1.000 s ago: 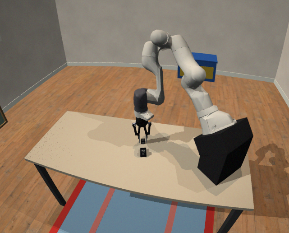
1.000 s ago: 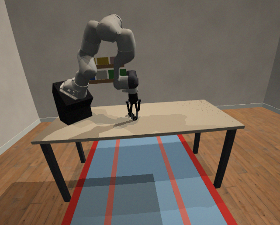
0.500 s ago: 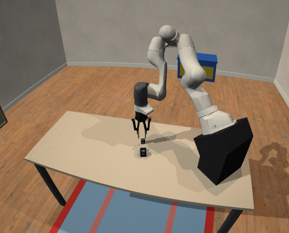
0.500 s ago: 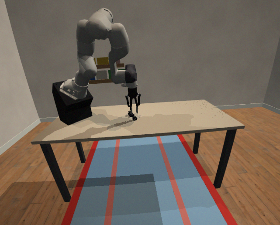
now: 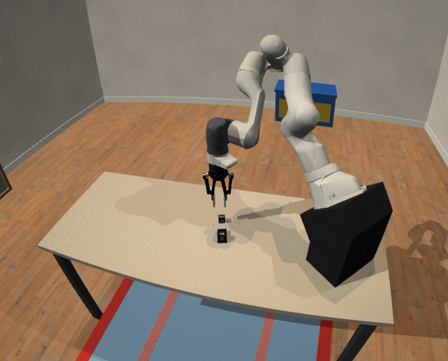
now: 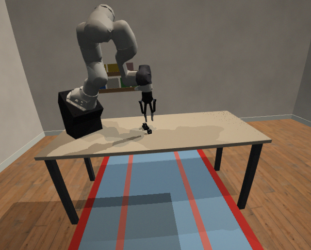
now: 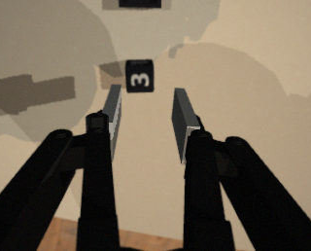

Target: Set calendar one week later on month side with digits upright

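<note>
Evenly lit, soft and fairly bright, no glare. Broad, blocky-edged arm shadows across the table [image 5: 146,248], another on the floor [image 5: 425,248] at right. Top view bowed at the edges. Wrist view coarse, fingers slightly soft.

Grey walls [image 6: 204,54], wooden floor [image 5: 138,136].

Rises from a black slanted pedestal [image 5: 371,217] at one end of the worktop [image 5: 99,233], folds over at a high elbow, and drops through a dark grey wrist [image 5: 217,136] to point straight down. Carries the pincer [image 5: 219,203] in the air, clear above the worktop, with nothing between its fingers. Keeps the jaws partly parted, both grey pads parallel with a plain gap between them.
</note>
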Controlling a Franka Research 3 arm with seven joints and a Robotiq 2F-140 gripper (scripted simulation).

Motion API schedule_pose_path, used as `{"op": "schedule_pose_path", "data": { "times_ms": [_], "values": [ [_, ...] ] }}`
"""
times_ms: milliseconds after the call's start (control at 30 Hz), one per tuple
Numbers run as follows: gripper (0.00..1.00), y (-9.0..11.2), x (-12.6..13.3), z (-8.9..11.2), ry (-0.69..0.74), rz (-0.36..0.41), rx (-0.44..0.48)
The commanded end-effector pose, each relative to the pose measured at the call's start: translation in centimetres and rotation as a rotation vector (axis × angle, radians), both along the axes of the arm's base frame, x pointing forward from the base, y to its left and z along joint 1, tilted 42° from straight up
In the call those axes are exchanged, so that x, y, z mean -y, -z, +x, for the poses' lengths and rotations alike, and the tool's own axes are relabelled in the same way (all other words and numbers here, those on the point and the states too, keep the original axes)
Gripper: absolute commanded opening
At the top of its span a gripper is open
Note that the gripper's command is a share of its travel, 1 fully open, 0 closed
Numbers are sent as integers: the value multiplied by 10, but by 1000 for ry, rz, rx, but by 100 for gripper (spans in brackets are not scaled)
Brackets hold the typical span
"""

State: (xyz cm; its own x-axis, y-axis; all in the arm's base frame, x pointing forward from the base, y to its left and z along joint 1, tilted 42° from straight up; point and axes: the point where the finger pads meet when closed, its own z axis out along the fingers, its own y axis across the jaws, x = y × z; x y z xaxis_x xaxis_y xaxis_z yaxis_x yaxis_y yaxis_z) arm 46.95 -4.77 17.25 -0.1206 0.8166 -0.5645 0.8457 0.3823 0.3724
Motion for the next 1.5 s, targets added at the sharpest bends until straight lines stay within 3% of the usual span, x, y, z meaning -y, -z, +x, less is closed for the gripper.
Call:
{"op": "schedule_pose_path", "data": {
  "times_ms": [0, 667, 733, 800, 833, 900, 967, 1000, 1467],
  "values": [
    [100, 0, 4, -3, -21, -35, -35],
    [100, 1, 3, -3, -13, -28, -29],
    [100, 15, -16, -4, -13, -30, -31],
    [100, 43, -55, -10, -16, -33, -34],
    [100, 43, -55, -10, -16, -33, -34],
    [100, 67, -86, -20, -20, -35, -35],
    [100, 73, -93, -23, -21, -35, -35],
    [28, 73, -93, -23, -21, -35, -35],
    [28, 73, -93, -23, -21, -35, -35]
  ]
}}
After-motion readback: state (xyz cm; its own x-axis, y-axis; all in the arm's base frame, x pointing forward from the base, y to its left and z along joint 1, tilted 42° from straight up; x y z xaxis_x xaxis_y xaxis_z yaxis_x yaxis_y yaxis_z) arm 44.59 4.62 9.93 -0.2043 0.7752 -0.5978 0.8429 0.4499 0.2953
